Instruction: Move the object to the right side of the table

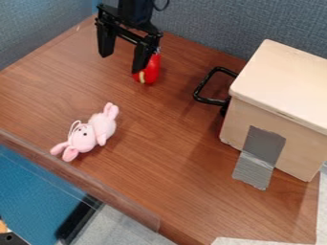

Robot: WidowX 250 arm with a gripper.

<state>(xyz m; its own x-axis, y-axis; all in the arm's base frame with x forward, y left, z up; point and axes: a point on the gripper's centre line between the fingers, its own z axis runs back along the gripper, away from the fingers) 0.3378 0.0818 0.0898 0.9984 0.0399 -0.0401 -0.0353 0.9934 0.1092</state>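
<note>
Near edge of the desk in front; tool spread, pick-up pending

The wooden box serves as landmark. A pink plush rabbit lies well to the left of the box. A red item rests nearer, left of the box and farther back than its black handle. The task does not say which of the two is meant; the rabbit is taken as the likelier, unconfirmed.

Tool: left of the box, toward the back; fingers spread, nothing pinched between them. One finger overlaps the red item from this angle; contact cannot be told.

Step in hand, judged: approach, before any grasp. If the rabbit is meant, the next move calls for travel toward the near side, left of the box, then lowering with one finger on each flank of the body, closing, lifting and carrying toward the box side.

Orientation: rabbit lies face up, long axis slanting across the desk. Head and ears point away from the box and toward the near edge; feet point toward the back, left of the box. Red item: long axis roughly near-to-far, partly hidden by the finger.
</note>
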